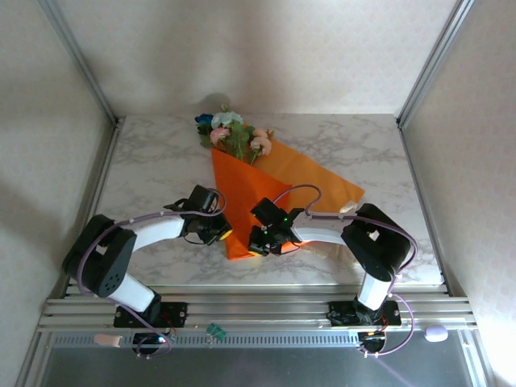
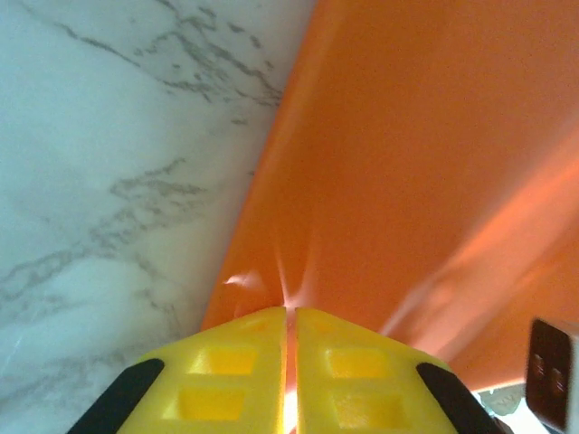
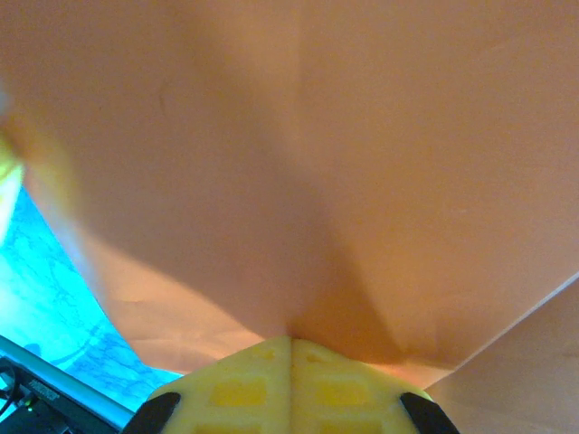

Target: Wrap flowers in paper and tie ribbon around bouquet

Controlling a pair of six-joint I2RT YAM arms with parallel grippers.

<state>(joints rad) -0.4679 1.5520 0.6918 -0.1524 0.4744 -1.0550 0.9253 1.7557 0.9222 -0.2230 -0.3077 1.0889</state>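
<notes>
The orange paper [image 1: 250, 193] lies folded into a cone on the marble table. The flowers [image 1: 234, 133] stick out of its narrower far end with pink, white and blue blooms. My left gripper [image 1: 222, 235] sits at the cone's left edge near the wide end. Its yellow fingers [image 2: 244, 362] are pinched on the paper [image 2: 407, 163] with only a thin orange slit between them. My right gripper [image 1: 258, 246] is at the cone's near edge, shut on the paper [image 3: 317, 154], which creases out from its fingertips [image 3: 253, 389]. A small pale bit [image 1: 347, 208] by the paper's right corner may be the ribbon.
Marble table [image 1: 161, 169] with bare room left of the paper [image 2: 109, 163]. Metal frame posts [image 1: 81, 60] stand at the back corners. An aluminium rail [image 1: 242, 310] runs along the near edge under both arm bases.
</notes>
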